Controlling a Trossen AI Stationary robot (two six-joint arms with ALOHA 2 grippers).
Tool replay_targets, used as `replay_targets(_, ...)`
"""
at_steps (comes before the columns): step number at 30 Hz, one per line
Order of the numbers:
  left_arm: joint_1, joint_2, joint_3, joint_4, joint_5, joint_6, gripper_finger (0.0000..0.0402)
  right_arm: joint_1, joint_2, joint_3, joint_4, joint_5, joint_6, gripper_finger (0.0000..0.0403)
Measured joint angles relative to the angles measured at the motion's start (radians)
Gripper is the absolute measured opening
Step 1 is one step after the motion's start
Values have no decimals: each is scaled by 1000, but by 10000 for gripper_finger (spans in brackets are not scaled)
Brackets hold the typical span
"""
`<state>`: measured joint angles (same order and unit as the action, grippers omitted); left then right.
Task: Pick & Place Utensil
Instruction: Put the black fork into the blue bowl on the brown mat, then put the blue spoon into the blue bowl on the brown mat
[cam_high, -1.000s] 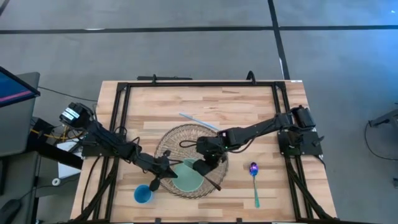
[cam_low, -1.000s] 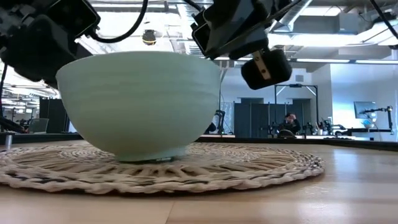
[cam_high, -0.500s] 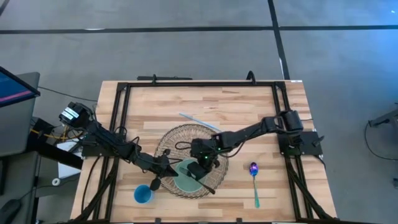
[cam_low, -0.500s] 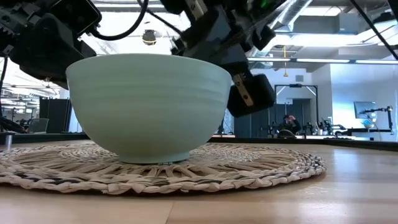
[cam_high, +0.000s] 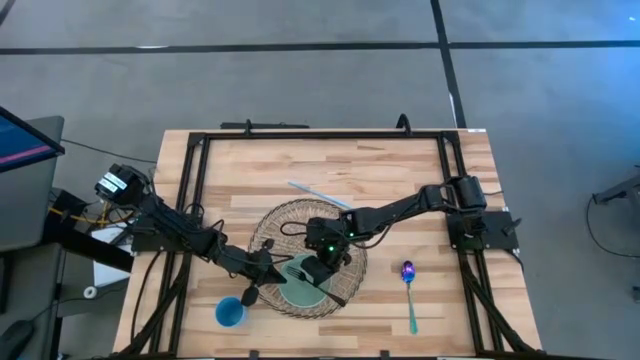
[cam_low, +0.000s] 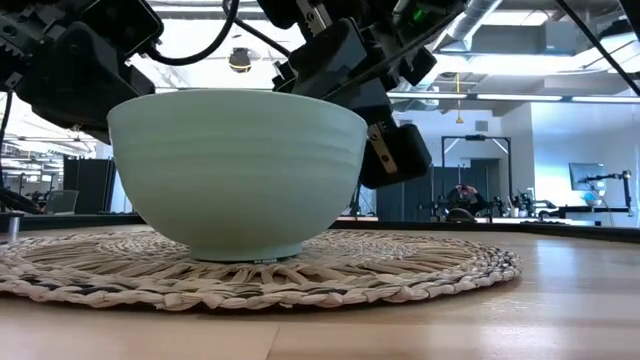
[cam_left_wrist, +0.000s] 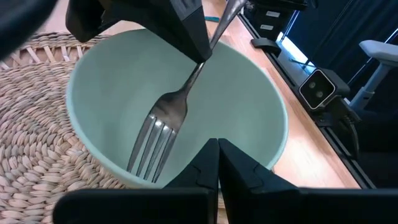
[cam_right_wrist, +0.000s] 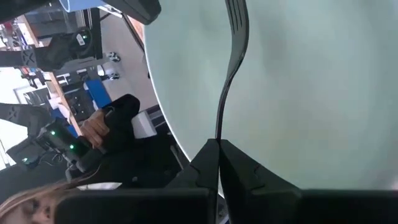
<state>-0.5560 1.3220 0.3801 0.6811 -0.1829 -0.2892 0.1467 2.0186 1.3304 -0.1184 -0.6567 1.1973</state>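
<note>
The right pincer (cam_high: 318, 262) hangs over the pale green bowl (cam_high: 303, 283), its fingers clamped on the handle of a metal fork (cam_left_wrist: 163, 124); in the left wrist view the fork slants down into the bowl with its tines low against the inner wall, though whether they touch it cannot be told; the right wrist view shows the same fork (cam_right_wrist: 231, 56) running out from between the closed fingers across the bowl's interior. The bowl (cam_low: 235, 170) sits on a round woven placemat (cam_high: 298, 232) on the wooden surface (cam_high: 390, 170). The left pincer (cam_high: 262, 272) waits at the bowl's rim on the left side, its fingers pressed together and holding nothing. A blue cup (cam_high: 230, 313) stands on the surface just off the mat; a purple-headed spoon (cam_high: 409, 290) lies well apart to the right; a pale straw (cam_high: 318, 194) lies beyond the mat's far edge.
</note>
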Motion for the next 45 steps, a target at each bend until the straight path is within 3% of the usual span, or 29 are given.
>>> replay_targets(13,0,-1,0,0,0,-3,9,-13,0,0,-4,10,5,76)
replay_targets(27,0,-1,0,0,0,-3,7,-38,-15,0,80,-31,-34,79)
replay_targets(36,0,-1,-1,18,0,0,10,-18,-127,0,100,-51,-82,79)
replay_targets(45,0,-1,-1,50,-1,4,10,98,-274,0,24,95,-198,79)
